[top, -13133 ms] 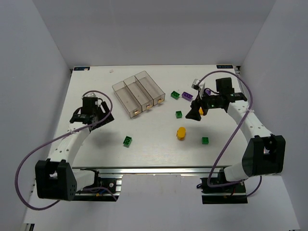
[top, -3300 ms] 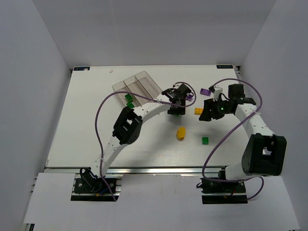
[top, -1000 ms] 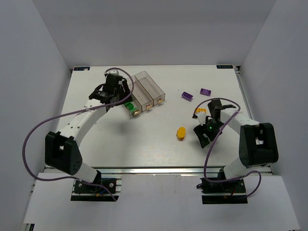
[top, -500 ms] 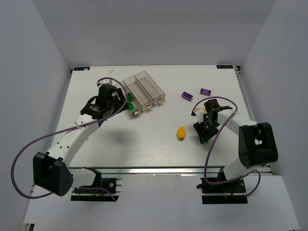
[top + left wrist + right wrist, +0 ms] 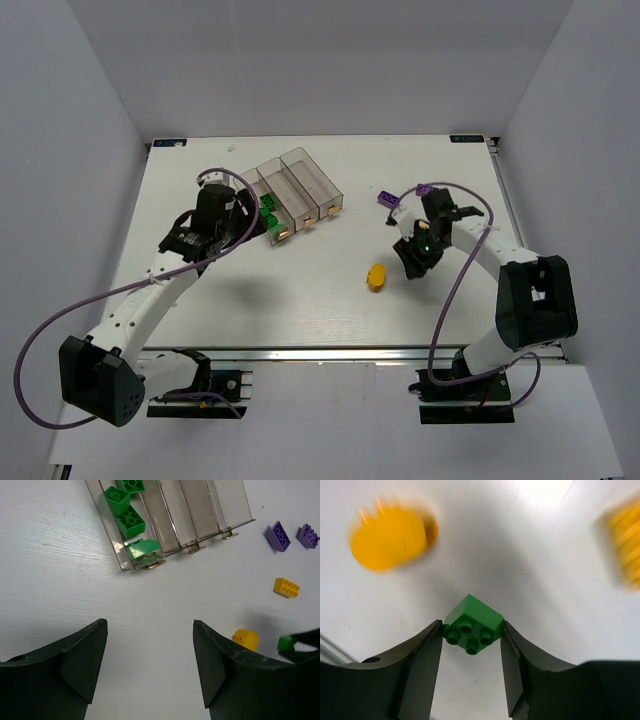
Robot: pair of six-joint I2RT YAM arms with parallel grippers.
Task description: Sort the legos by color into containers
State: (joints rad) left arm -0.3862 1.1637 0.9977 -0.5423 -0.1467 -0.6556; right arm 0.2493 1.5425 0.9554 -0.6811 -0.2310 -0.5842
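We're pinching the green lego (image 5: 472, 622) by its sides in the right gripper (image 5: 471, 639), centre frame; it's looking light, rigid, probably slick. The left gripper (image 5: 150, 650) is hanging spread, empty.

The right gripper (image 5: 471, 639) has clamped the green lego (image 5: 473, 621) (jaws wide a second ago) and moved it.

Overhead wide; wrists close, downward; share oval lego (image 5: 245, 639).
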